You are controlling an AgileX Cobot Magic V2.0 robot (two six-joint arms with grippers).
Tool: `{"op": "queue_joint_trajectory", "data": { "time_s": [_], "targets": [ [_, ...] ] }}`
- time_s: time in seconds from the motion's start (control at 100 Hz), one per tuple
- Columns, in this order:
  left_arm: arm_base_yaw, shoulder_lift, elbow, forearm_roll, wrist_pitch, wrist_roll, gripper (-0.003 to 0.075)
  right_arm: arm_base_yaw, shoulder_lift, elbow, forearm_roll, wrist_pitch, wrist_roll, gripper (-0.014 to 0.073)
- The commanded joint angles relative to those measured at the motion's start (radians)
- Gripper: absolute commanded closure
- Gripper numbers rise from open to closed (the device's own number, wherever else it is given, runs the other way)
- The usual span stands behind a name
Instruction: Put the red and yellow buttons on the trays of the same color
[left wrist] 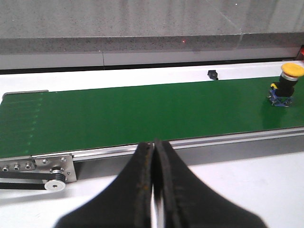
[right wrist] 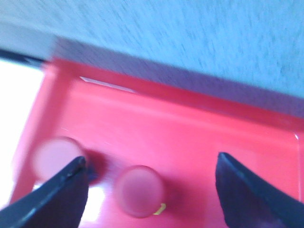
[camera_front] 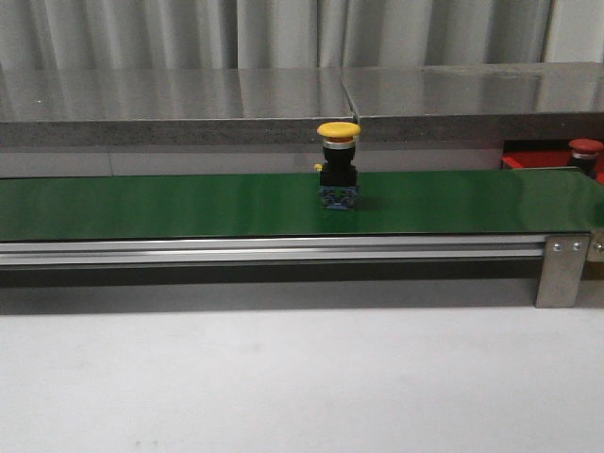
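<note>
Standing upright on the green belt [camera_front: 189, 208], the yellow button [camera_front: 339, 162] sat about mid-belt in the front view, yellow cap on top, black body, small blue base. Left wrist view had the same button toward the belt's right end, well apart from the left gripper [left wrist: 153, 156]. Left fingers [left wrist: 137, 190] were pressed together, gripping nothing, hanging over the white bench [camera_front: 302, 387] on the near side of the belt's aluminium rail [camera_front: 274, 251].

Right gripper [right wrist: 152, 185] was spread wide over the red tray [right wrist: 199, 128], nothing between the fingers [right wrist: 61, 194]. Two red buttons stood in that tray: one red button [right wrist: 140, 191] between the fingers but not touched, the second red button [right wrist: 56, 157] partly hidden behind one finger. Right wrist view was blurred, so finer detail couldn't be read.

Front view showed only the tray's corner at far right behind the belt, with one red cap [camera_front: 585, 146] visible on it. Grey stone ledge [camera_front: 283, 104] ran along the far side.
</note>
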State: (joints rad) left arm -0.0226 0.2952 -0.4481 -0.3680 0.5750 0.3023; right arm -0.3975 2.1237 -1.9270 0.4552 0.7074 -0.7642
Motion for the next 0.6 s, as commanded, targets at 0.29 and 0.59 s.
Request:
{"op": "queue_joint_trajectory", "data": {
  "time_s": [0.29, 0.59],
  "targets": [
    [-0.009, 0.009, -0.028, -0.026, -0.068, 0.0, 0.0739, -0.002, -0.289, -0.015, 0.059, 0.291, 0.039, 0.0046],
    [-0.009, 0.009, -0.028, -0.026, -0.068, 0.0, 0.0739, -0.001, -0.508, 0.285, 0.064, 0.283, 0.041, 0.0046]
  ]
}}
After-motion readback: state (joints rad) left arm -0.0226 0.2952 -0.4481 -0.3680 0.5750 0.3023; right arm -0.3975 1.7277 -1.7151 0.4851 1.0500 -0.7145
